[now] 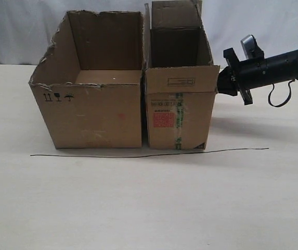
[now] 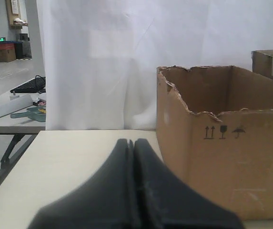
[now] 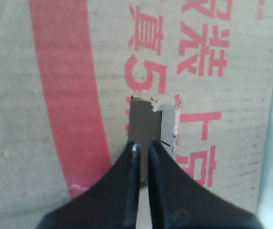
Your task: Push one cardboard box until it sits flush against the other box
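The narrow cardboard box [image 1: 177, 112], with its red sticker and green tape, stands right of the wider torn-rimmed other box [image 1: 94, 112]; only a thin dark slit shows between them. My right gripper [image 1: 222, 83] reaches in from the right against the narrow box's side, its tips hidden behind a flap. In the right wrist view the gripper [image 3: 142, 145] is shut, pressed to that side [image 3: 41, 95] beside the red stripe [image 3: 67, 95] and at a torn hole [image 3: 148, 121]. The left gripper [image 2: 130, 141] is shut, empty, apart from the other box [image 2: 222, 162].
A thin black line [image 1: 138, 154] lies on the pale table [image 1: 149, 208] along the front of both boxes. A white curtain [image 1: 24, 26] hangs behind. The left wrist view shows a side table with a keyboard [image 2: 26, 85] off the table's edge.
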You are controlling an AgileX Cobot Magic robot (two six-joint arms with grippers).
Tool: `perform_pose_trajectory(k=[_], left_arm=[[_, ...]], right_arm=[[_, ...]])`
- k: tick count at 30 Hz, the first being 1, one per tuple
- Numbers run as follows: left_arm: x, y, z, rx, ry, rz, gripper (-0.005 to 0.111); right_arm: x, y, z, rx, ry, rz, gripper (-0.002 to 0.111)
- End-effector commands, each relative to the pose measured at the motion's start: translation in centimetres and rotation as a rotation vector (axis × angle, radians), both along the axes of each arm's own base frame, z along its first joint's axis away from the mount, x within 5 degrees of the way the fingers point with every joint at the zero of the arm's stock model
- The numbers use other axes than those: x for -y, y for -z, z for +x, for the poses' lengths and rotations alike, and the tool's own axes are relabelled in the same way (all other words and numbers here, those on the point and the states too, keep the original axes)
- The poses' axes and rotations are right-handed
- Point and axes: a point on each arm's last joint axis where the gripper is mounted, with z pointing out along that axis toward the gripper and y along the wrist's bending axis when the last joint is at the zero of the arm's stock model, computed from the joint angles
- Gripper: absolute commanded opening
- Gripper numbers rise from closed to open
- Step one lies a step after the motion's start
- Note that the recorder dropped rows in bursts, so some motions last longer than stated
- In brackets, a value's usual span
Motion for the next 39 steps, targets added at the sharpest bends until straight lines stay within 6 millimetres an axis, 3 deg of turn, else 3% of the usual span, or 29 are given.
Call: perform_pose_trajectory(k=[1,5,11,15,19,24,29,34,39], left_arm=[[0.0,0.0,0.0,0.011,-0.001,-0.004,0.000],[0.0,0.0,0.0,0.011,-0.001,-0.004,0.000],[0.0,0.0,0.0,0.011,-0.001,-0.004,0.000],[0.0,-0.1,0.0,0.014,-0.001,-0.002,0.000],[0.0,0.0,0.0,0.012,-0.001,-0.003,0.000],[0.0,0.0,0.0,0.012,-0.001,-0.003,0.000],[0.0,0.0,0.0,0.012,-0.001,-0.003,0.000],[0.0,0.0,0.0,0.012,-0.001,-0.003,0.000],[0.0,0.0,0.0,0.012,-0.001,-0.003,0.000]], right_arm=[[1.0,-0.8,0.1,0.018,0.026,0.008,0.005],[3.5,-3.5,-0.1,0.089,0.057,-0.085,0.005],[7.5,-10.0,-2.5,0.255,0.165,-0.303,0.005],[8.5,-14.3,-6.0,0.426,0.319,-0.402,0.005],[8.4,-16.6,-10.5,0.599,0.494,-0.491,0.005],[7.0,-16.7,-16.9,0.759,0.743,-0.545,0.005],[4.9,-15.7,-21.3,0.813,0.595,-0.529,0.005],[3.5,-15.3,-23.9,0.794,0.457,-0.423,0.005],[3.2,-15.8,-24.7,0.811,0.429,-0.392,0.005]])
